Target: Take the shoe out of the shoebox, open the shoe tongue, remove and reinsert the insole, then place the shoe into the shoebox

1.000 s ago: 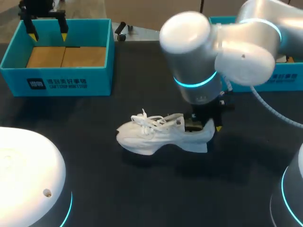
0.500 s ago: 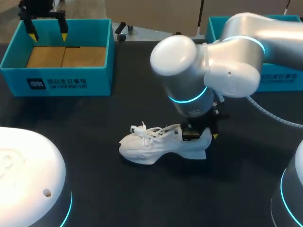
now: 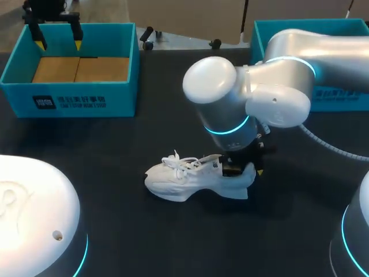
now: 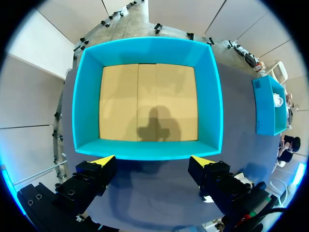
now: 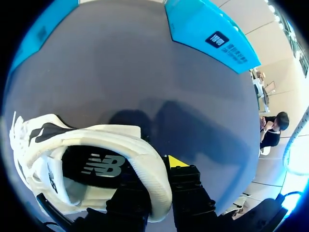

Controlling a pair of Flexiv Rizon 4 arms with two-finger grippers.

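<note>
Dark table fills my screens, with the white shoe lying near its middle, toe toward my left and well apart from the blue shoebox at the far left corner. My right gripper pinches the heel wall, one finger outside it and the other down inside. My left gripper hangs over the bare shoebox, fingers spread and holding nothing. I judge the shoe-out step done and the tongue next, which calls for letting go of the heel and bringing the right gripper to the tongue while the left arm stays over the box. The insole carries a pale logo, and the shoebox front has black print.
</note>
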